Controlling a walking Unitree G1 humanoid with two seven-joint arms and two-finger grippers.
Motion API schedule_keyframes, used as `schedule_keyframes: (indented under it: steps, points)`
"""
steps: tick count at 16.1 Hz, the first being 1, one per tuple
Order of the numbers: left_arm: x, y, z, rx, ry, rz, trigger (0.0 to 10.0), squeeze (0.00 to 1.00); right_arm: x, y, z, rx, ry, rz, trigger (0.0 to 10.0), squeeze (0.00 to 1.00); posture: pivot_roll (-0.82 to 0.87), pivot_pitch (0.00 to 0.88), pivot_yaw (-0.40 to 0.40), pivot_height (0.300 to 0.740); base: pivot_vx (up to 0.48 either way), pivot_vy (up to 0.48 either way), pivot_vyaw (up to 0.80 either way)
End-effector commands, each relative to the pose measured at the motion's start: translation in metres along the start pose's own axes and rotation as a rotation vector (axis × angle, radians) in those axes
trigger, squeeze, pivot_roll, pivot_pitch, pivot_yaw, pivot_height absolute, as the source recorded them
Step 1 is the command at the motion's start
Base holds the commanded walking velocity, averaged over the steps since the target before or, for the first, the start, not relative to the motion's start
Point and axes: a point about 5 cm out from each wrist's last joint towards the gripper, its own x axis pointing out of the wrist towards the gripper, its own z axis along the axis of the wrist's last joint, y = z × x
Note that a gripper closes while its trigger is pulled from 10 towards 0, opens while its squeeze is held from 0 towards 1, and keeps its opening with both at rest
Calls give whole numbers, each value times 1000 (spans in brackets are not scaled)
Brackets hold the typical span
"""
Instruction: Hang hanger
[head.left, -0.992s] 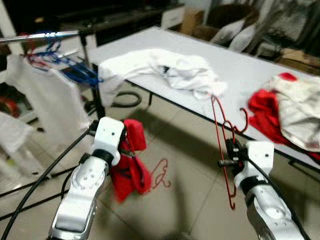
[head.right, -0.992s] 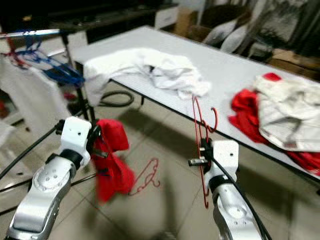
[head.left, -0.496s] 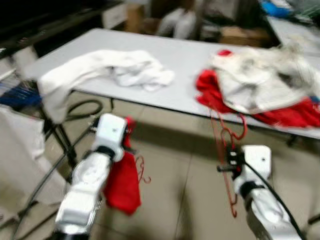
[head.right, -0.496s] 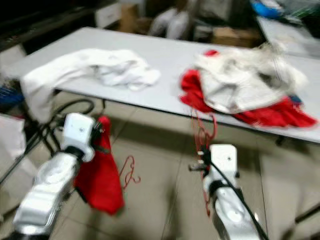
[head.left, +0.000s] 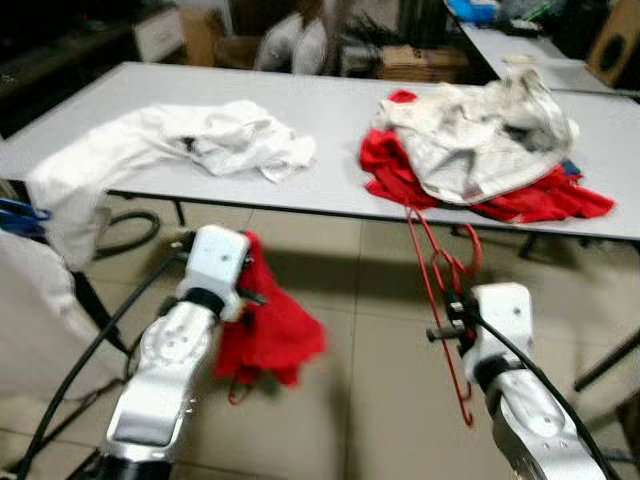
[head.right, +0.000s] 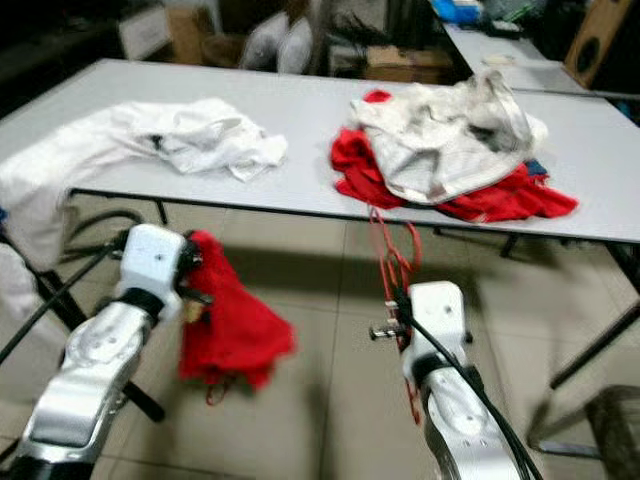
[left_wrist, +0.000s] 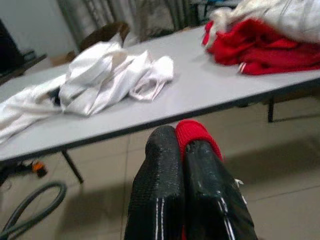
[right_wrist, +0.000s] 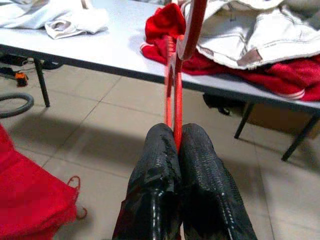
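Before the robot, in the eye views, a long grey table (head.left: 330, 110) carries a crumpled white garment (head.left: 200, 140) and a red-and-cream clothing heap (head.left: 480, 150). No readable writing shows. The left gripper (head.left: 250, 290) pinches a hanging red cloth (head.left: 265, 335); the right gripper (head.left: 447, 322) holds a thin red hanger upright below the table edge. A second ago a rail with blue hangers was in view; the camera has since turned to face the table.

Left wrist view: black fingers (left_wrist: 160, 200) closed on the red cloth (left_wrist: 195, 132).

Right wrist view: fingers (right_wrist: 155, 190) clamp the red hanger.
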Motion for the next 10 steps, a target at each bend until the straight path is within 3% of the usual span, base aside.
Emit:
schedule_keyframes:
  steps: [1,4,7,10]
  points:
    - [0,-3,7,-51,-22,-3,10000,0,1,-3,5,-33,-31,11,10000,0,-22,0,4,740,0,0,0]
    - [1,2,11,-13,-32,16,10000,0,4,-2,12,-27,-51,32,10000,0,-18,0,-1,740,0,0,0]
    - [8,9,33,-52,-124,15,10000,0,5,0,29,-53,-135,79,10000,0,-21,0,0,740,171,0,0]
    - [21,16,57,-62,-195,2,10000,0,10,0,41,-51,-172,93,10000,0,-22,0,1,740,303,0,800]
